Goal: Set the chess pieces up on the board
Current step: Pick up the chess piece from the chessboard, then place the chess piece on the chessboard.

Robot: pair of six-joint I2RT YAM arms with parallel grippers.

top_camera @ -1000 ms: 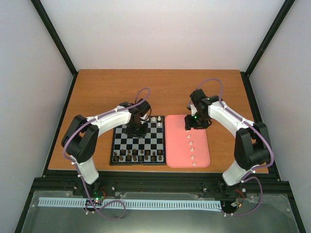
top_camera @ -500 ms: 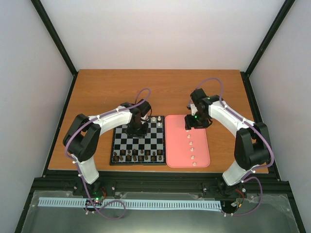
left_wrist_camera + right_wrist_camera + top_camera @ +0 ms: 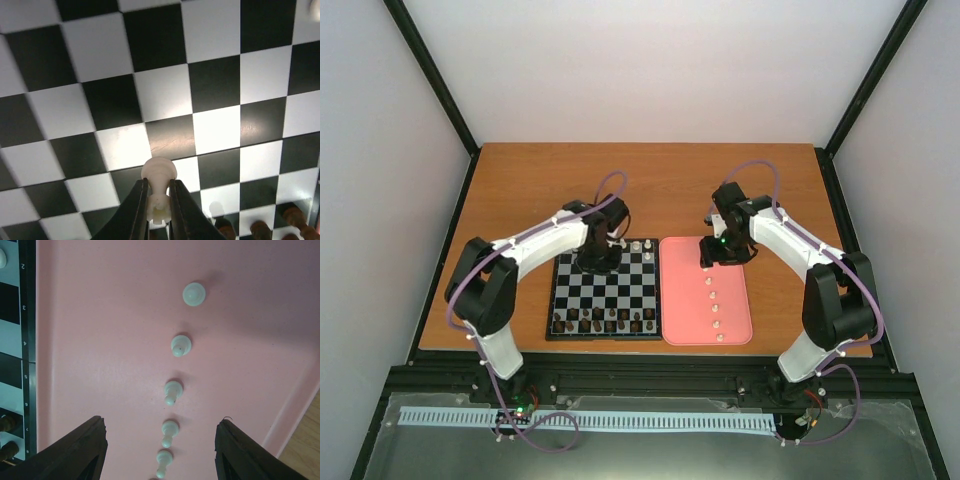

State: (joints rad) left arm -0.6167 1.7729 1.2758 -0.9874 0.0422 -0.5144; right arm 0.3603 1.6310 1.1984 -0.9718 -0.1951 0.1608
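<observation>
Down the black border of the board [image 3: 9, 335], in the right wrist view: small pale rank numerals [image 3: 27, 343], 2 through 7, lying sideways. No other lettering legible.

Six white pieces [image 3: 181, 345] lay in a line down the pink tray [image 3: 90, 315] — right gripper [image 3: 160, 422] over them, jaws wide apart, empty. The board [image 3: 11, 335] edge sat just beside the tray, left.
</observation>
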